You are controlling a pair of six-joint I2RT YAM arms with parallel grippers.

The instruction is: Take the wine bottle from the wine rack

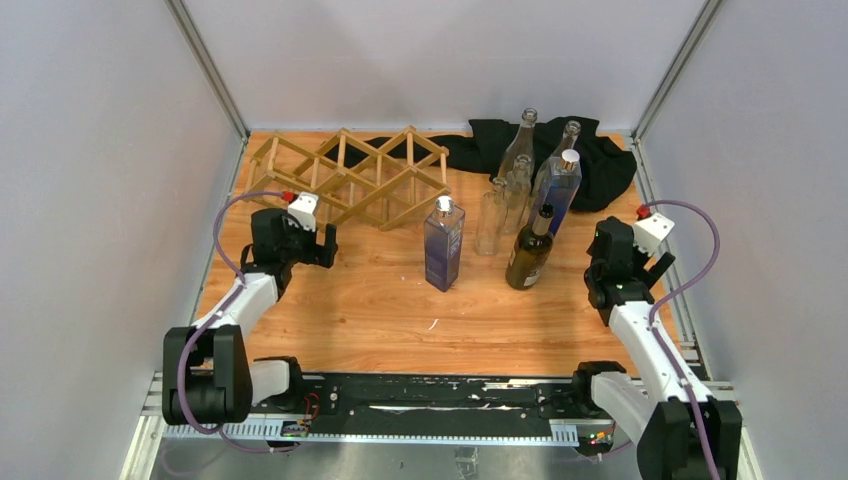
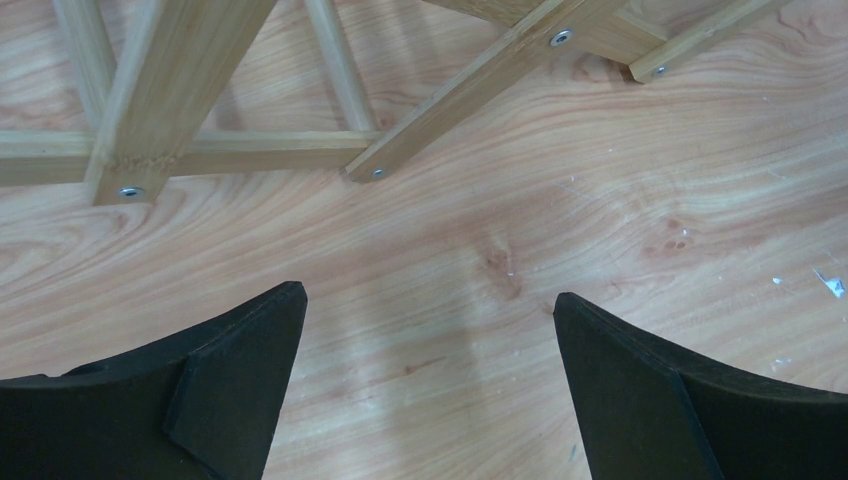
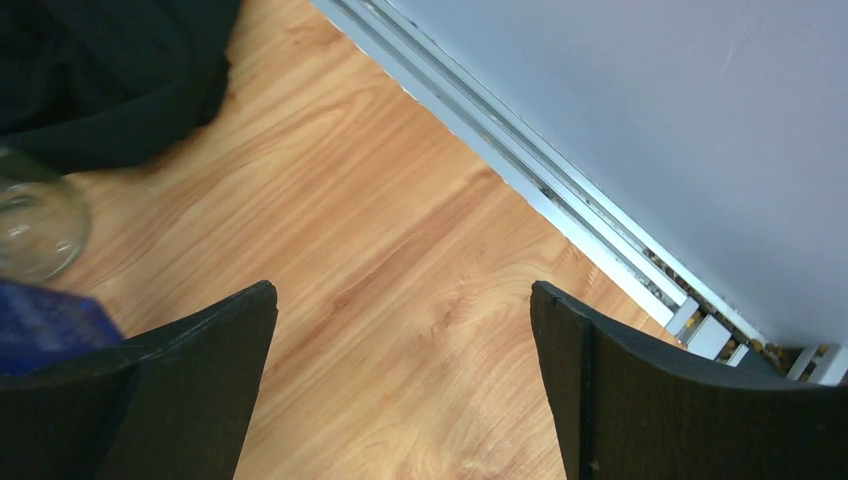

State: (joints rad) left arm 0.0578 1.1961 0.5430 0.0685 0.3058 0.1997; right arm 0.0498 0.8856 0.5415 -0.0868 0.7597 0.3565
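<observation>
The light wooden lattice wine rack [image 1: 350, 178] lies at the back left of the table, and I see no bottle in its openings. A dark wine bottle [image 1: 530, 252] stands upright on the table well to the rack's right. My left gripper [image 1: 322, 243] hovers just in front of the rack, open and empty. In the left wrist view the rack's slats [image 2: 180, 100] run along the top, ahead of the gripper [image 2: 428, 292]. My right gripper [image 1: 628, 268] is to the right of the dark bottle, apart from it. In its wrist view it [image 3: 402, 286] stands open over bare wood.
A blue square bottle [image 1: 444, 245] stands mid-table. Several clear bottles [image 1: 516, 160] and a white-capped blue bottle [image 1: 558, 190] cluster behind the dark one. A black cloth [image 1: 600, 160] lies at the back right. A metal rail [image 3: 560, 200] and the wall close off the right side.
</observation>
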